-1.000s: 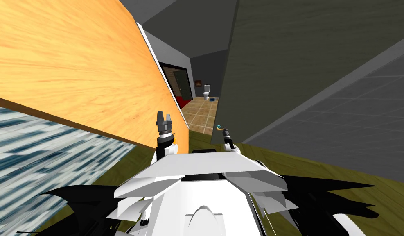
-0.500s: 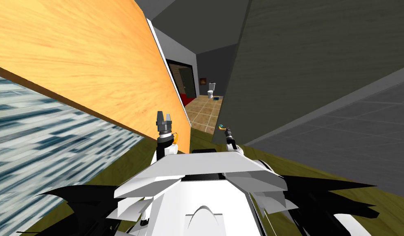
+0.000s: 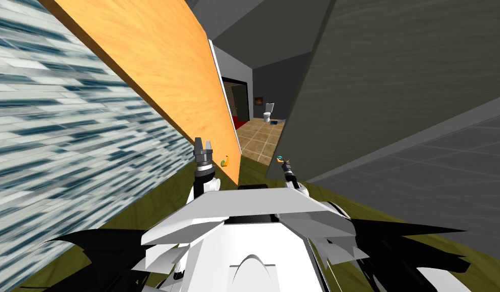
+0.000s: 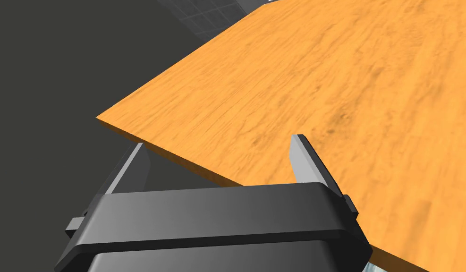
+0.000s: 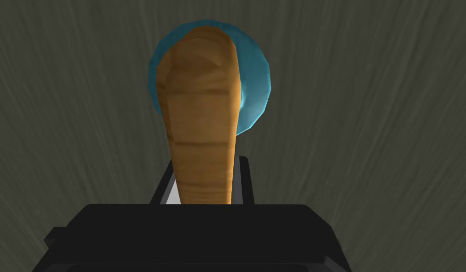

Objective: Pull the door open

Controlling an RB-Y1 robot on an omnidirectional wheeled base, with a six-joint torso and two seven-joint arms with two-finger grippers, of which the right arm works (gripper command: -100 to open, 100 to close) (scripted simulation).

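At the centre of the head view, just above the chest, the right claw (image 3: 284, 165) is seen at the edge of the dark grey-green door (image 3: 385, 76), which fills the upper right of the frame. In the right wrist view the claw is closed on the brown lever handle (image 5: 203, 123): its two fingers (image 5: 166, 189) are pressed against the lever's sides, below a blue round plate (image 5: 255, 80) set on the door's face.

The grasp can be judged as made, and the door as partly open, since a gap is left between its edge and the orange wood-grained panel (image 3: 157, 66) in the upper left. What is left is judged to be a wider swing of the leaf toward the robot, with the grip kept on the lever.

The left claw (image 4: 217, 141) is held spread and empty in front of the orange panel, near its edge. A small yellow and green handle (image 3: 224, 162) is seen on that panel just right of the left claw.

Through the gap a tan tiled floor (image 3: 256, 137) and a white toilet (image 3: 268, 112) are shown at mid-frame. An olive floor (image 3: 157, 203) lies at lower left, a blue-and-white streaked wall (image 3: 56, 126) at far left, and a grey tiled surface (image 3: 436, 167) at right.
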